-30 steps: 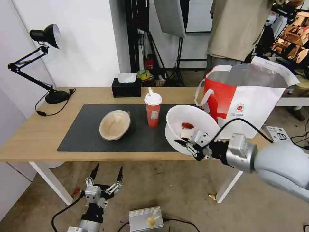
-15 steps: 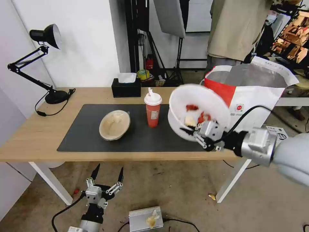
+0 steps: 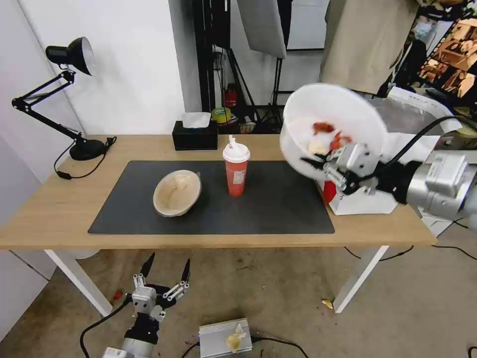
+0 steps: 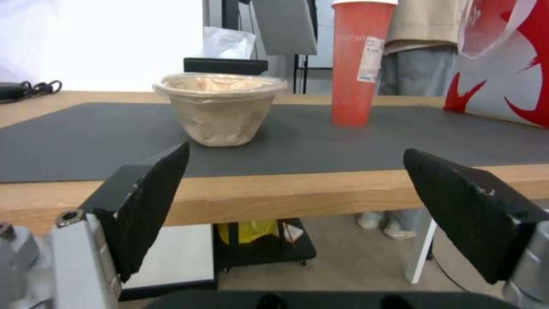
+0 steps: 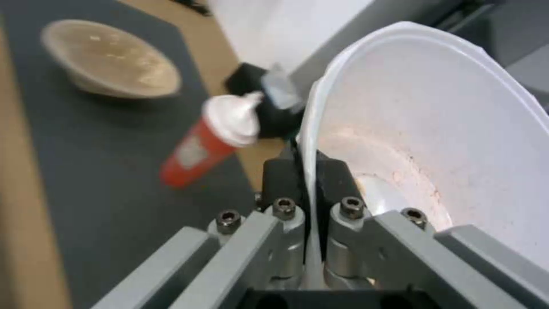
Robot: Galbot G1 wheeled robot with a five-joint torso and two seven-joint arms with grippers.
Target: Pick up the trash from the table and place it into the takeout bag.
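From my head camera, my right tool point(image 3: 323, 166) has raised the white bowl point(image 3: 333, 129) higher above the desk point(image 3: 59, 209) in the last second; it now hangs tilted in front of the bag point(image 3: 412, 114), scraps sliding rimward, so the drop is close. My left tool point(image 3: 164, 271) waits at table height in front of the desk, spread wide. At my left wrist, the tan bowl point(image 4: 220, 107) and red cup point(image 4: 357, 60) stand untouched on the mat point(image 4: 286, 141). At my right wrist, my fingers point(image 5: 329, 176) pinch the bowl's rim.
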